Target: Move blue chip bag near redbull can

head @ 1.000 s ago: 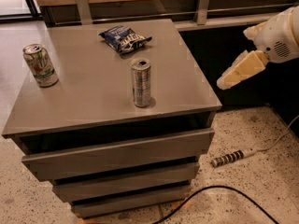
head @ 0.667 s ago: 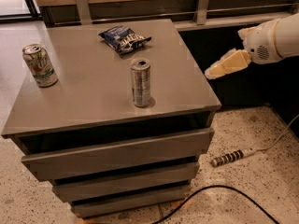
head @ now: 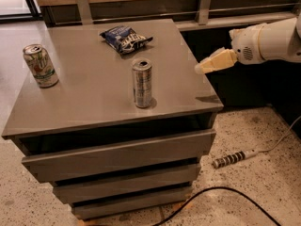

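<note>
The blue chip bag (head: pixel 125 37) lies flat at the far middle of the grey cabinet top (head: pixel 89 93), crinkled, with white lettering. The redbull can (head: pixel 142 83) stands upright near the front middle, well in front of the bag. My gripper (head: pixel 201 68) comes in from the right on a white arm, its cream fingertips over the cabinet's right edge, to the right of the can and bag, touching neither. It holds nothing.
A green-and-white soda can (head: pixel 40 65) stands at the left of the top. The cabinet has drawers (head: pixel 117 157) below. A black cable (head: pixel 221 197) and a ribbed plug (head: pixel 230 158) lie on the speckled floor at right. A wooden wall rail runs behind.
My gripper has moved left and slightly down from beside the cabinet to its right edge. The bag and both cans have not moved.
</note>
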Robot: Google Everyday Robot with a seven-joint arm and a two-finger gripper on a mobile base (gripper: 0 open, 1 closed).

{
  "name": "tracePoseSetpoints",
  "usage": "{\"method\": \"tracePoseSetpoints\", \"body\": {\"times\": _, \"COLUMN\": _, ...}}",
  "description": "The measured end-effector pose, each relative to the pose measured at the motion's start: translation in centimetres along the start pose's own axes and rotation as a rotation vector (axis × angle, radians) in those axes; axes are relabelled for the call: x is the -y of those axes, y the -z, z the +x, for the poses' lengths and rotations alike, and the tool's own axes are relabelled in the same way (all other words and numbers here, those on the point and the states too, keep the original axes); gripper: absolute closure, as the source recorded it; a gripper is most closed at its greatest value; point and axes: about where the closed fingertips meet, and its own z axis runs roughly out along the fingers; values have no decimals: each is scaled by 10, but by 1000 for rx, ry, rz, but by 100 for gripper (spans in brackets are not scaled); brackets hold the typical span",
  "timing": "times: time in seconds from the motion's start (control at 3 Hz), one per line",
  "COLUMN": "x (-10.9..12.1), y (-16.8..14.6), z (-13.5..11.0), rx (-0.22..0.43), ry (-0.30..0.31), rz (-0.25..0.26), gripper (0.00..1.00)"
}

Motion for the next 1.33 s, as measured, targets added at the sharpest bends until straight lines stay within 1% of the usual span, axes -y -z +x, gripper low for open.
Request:
{"method": "tracePoseSetpoints", "body": {"times": 0.33, "x": 1, "y": -16, "z": -7, "rx": 22, "ry": -3, "rz": 13, "gripper": 0}}
{"method": "tracePoseSetpoints", "body": {"times": 0.67, "x": 8, "y": -47, "z": -19, "rx": 65, "ry": -8, "rz": 42, "gripper": 0}}
{"method": "tracePoseSetpoints", "body": {"times": 1.0, "x": 14, "y": -77, "z": -27, "rx": 82, "ry": -13, "rz": 67, "gripper": 0}}
{"method": "tracePoseSetpoints", "body": {"times": 1.33, "x": 17, "y": -110, "z": -32, "rx": 116, "ry": -12, "rz": 48, "gripper": 0}}
